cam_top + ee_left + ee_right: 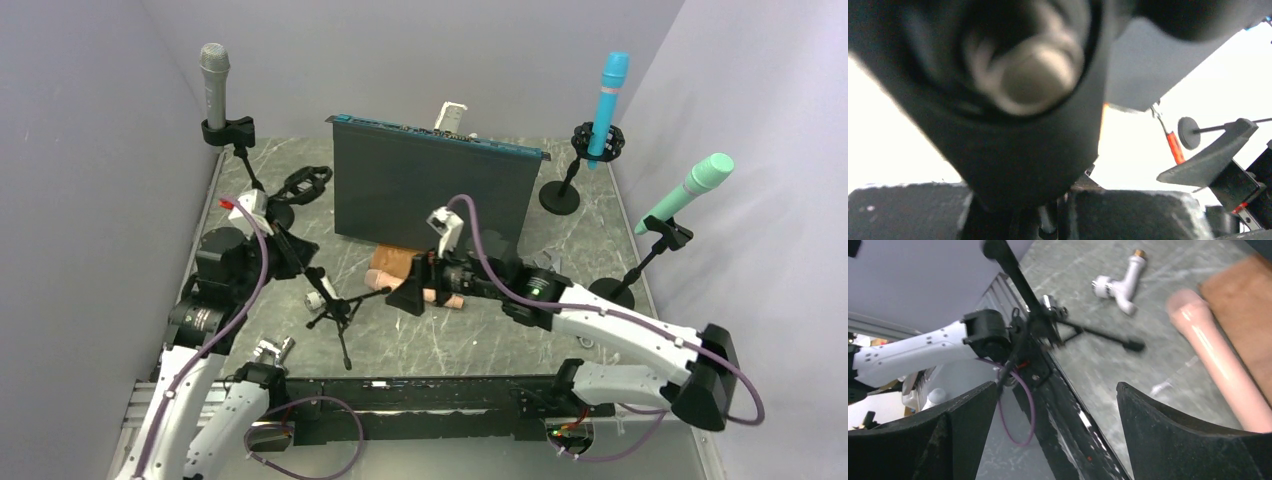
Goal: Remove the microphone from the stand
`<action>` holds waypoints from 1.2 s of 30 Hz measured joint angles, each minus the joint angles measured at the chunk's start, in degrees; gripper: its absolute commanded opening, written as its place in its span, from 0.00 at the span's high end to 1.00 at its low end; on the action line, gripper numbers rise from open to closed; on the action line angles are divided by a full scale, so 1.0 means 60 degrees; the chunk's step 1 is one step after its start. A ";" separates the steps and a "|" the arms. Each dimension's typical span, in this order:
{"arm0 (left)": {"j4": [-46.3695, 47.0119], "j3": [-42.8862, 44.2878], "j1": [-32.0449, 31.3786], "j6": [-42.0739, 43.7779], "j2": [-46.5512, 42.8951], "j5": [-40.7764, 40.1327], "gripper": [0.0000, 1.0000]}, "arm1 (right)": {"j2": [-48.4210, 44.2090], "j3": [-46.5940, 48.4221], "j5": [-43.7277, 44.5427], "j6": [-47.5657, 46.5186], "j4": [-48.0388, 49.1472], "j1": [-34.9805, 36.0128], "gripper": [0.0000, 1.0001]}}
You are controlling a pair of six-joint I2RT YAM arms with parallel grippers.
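At the centre of the table [480,340], the pink microphone [447,297] lies flat, off any stand, just at 6 o'clock of the upright dark panel [430,190]. A brown block [395,262] lies just beside it. In the right wrist view the pink microphone [1220,365] lies along the block [1243,305]; whether they touch cannot be told.

**Right gripper** [408,290]: positioned over the near end of the pink microphone. The wrist view shows the jaws of the right gripper [1058,400] spread wide with part of the tripod stand in view beyond them. Nothing is held.

**Left gripper** [283,243]: at 9 o'clock from the table centre, jaws closed on the slanted pole of the tripod stand [335,312], whose feet hang in the air above the table. In its own wrist view a blurred black body with a silver round core [1033,75] fills the frame.

**Other items:**
- White fitting [317,300], touching the table just beside the tripod legs as seen from above.
- Black ring clip [305,183], at 10 o'clock.
- Grey microphone [214,85] on a stand, far 10 o'clock.
- Blue microphone [608,95] on a stand, 1 o'clock.
- Green microphone [692,188] on a stand, tilted, 3 o'clock.

**Writing:** light marks along the panel's teal top edge are too small to read.
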 measured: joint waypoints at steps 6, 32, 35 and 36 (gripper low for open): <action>-0.0831 0.0215 -0.2004 -0.1100 0.0262 -0.1180 1.00 | 0.1730 0.2102 0.1202 -0.0321 -0.0011 0.1759 0.21; -0.0725 0.0240 -0.3388 -0.2000 0.0335 -0.2193 1.00 | 0.3577 0.3705 0.3355 0.0033 -0.0382 0.2758 0.58; -0.0674 0.0222 -0.3399 -0.1996 0.0317 -0.2120 1.00 | 0.3665 0.3770 0.3322 0.0055 -0.0386 0.2703 0.59; -0.0670 0.0215 -0.3402 -0.1996 0.0310 -0.2113 1.00 | 0.3687 0.3796 0.3315 0.0055 -0.0386 0.2696 0.59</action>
